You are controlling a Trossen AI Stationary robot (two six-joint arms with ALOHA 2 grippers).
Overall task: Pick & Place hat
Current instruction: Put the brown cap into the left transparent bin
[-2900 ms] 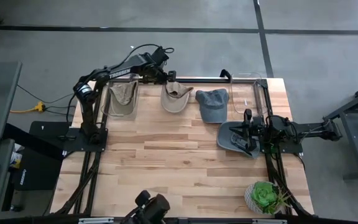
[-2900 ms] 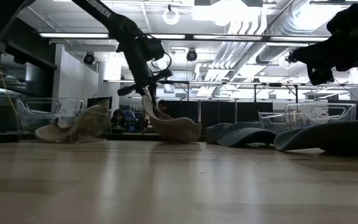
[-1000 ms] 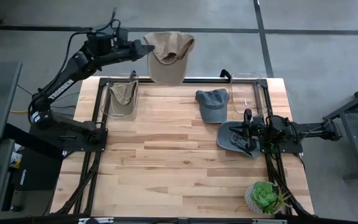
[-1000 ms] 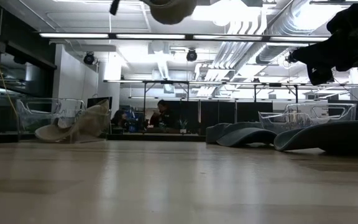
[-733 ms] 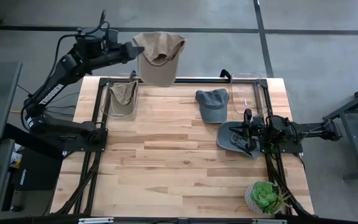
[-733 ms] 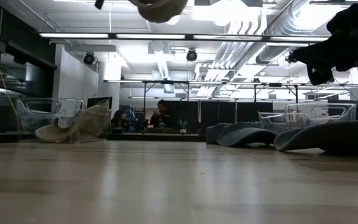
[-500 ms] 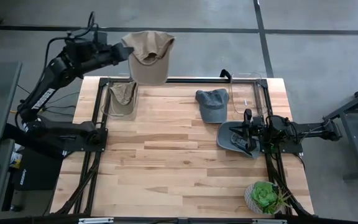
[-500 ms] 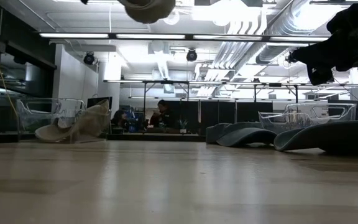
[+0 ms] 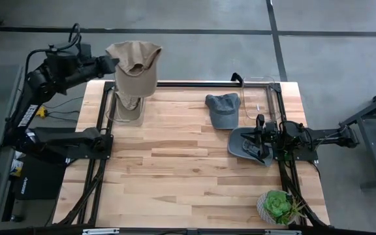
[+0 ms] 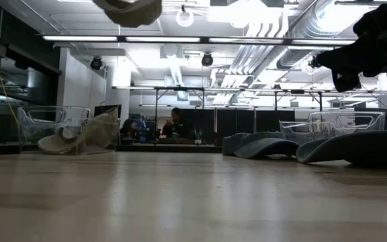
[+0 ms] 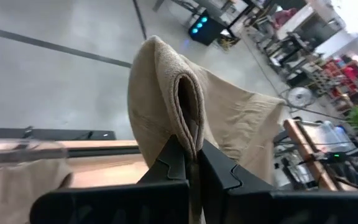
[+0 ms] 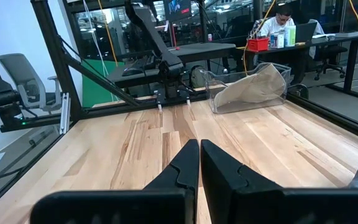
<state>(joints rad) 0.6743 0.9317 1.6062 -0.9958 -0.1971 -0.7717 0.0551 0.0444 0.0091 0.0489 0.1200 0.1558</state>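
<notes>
Currently, step: carrying, with the hat lifted clear and placement not yet done.
Left fingers (image 11: 194, 163): closed tight, pinching a fold of the tan hat (image 9: 134, 67).
Tan hat: hanging high above the clear bin (image 9: 113, 115) at the surface's (image 9: 188, 170) far left corner (another tan hat (image 9: 130, 106) already lies in it).
Right fingers (image 12: 199, 163): pressed shut, empty, resting over a grey hat (image 9: 243, 145) at the right edge.
Next move: likely lowering over the bin, then releasing once the brim clears its wall.
</notes>
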